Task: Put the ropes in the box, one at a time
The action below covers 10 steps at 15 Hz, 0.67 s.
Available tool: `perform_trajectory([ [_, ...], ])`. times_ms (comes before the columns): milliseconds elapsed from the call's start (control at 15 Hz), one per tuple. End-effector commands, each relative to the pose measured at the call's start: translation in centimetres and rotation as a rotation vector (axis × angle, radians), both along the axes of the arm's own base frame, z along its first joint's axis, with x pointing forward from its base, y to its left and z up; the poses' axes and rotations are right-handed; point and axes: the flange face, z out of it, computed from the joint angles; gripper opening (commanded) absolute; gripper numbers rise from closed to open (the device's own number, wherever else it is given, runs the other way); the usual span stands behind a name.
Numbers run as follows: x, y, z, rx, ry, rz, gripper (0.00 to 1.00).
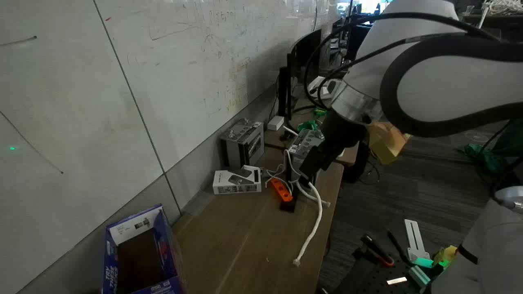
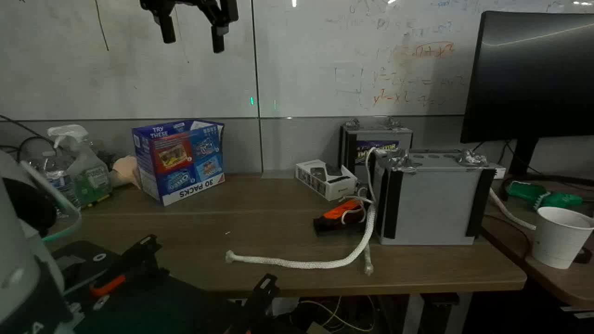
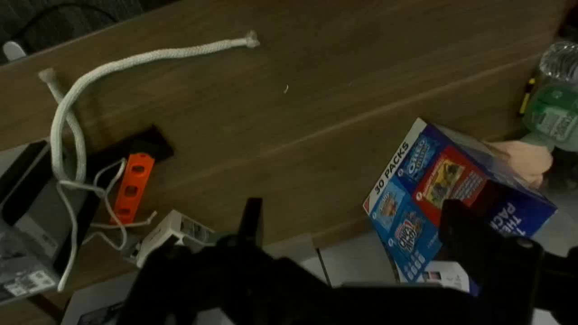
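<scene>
The likeliest trouble is a snag: lifting the thick white braided rope could drag up the thin white looped cord, because they meet at the left of the wrist view; whether they are tangled I cannot tell. The orange bar with holes, partly overlapped by the loops, might come along, and a grasp near the bend could knock the boxy grey unit with black edges just beside it. At the blue-purple printed cardboard carton, left of centre in an exterior view, a long limp tail may catch on the rim and spill out or tip the carton.

The black two-fingered gripper hangs at that view's upper left, fingers spread apart, holding nothing.

The rope lies on the brown wood-grain table, low in the middle there, sweeping in a smooth curve to a slightly frayed end. A second thick end may be the same rope doubled back.
</scene>
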Motion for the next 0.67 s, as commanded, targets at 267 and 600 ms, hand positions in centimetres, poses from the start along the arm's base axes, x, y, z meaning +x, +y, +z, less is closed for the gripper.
perform_trajectory([
  [267,-0.3,0.0,-2.3,-0.011,0.062,0.002,1.00],
  [600,0.7,0.3,-2.9,-0.027,0.047,-0.006,1.00],
])
